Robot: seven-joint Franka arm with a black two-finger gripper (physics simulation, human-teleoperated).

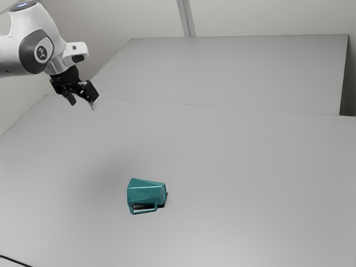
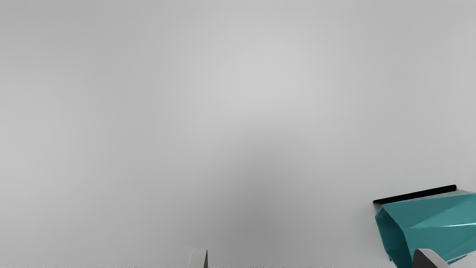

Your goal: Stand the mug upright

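Note:
The teal mug point(image 1: 147, 192) lies on its side on the grey table, its handle turned toward the exterior view's bottom edge. Up at the exterior view's upper left, my gripper point(image 1: 83, 104) hangs over the table, well apart from the mug. In the wrist view the gripper point(image 2: 312, 258) is open, its two fingertips wide apart with nothing held. One fingertip overlaps the mug point(image 2: 438, 216) in that view, and the mug's hollow mouth is visible.
The broad grey table point(image 1: 250, 183) extends around the mug. Behind it is another flat grey surface point(image 1: 233, 69). A thin black line point(image 1: 14, 261) crosses the exterior view's lower left corner.

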